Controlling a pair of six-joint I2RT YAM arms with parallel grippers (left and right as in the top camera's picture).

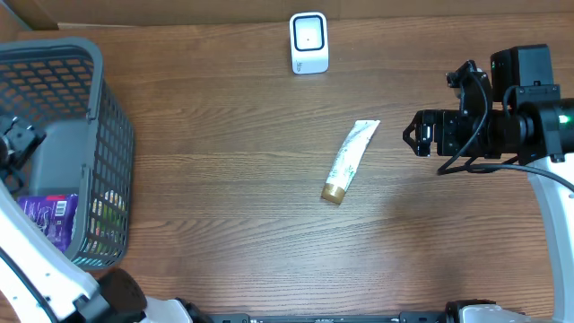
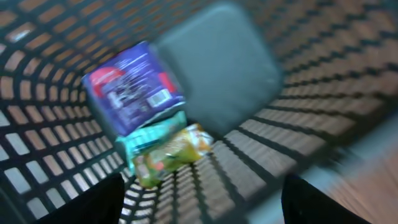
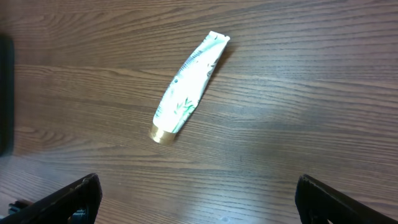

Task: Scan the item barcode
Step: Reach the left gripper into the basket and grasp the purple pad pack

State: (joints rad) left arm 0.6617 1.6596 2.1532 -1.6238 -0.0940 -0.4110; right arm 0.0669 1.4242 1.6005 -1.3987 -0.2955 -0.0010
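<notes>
Right gripper (image 3: 196,185): nearest to you, jaws spread fully, holding nothing.
Basket: dark grey plastic mesh basket (image 1: 99,117) sits under your left gripper (image 2: 205,199), whose fingers look spread and empty in a blurred view, above a purple packet (image 2: 134,87) and a green-yellow pouch (image 2: 168,152).
Scanner: small white rounded barcode scanner (image 1: 308,41) stands on the brown wooden table (image 3: 311,93), well apart from both grippers.
Item: white squeeze tube with green leaf print and gold cap (image 3: 186,87) lies flat ahead of your right gripper, not touching it.
Axis: diagonal to the jaws, with the cap end nearer and the crimped end farther.
Nearer arm: the right, by far. You will likely need to turn the wrist so the jaws close across the tube's width.
</notes>
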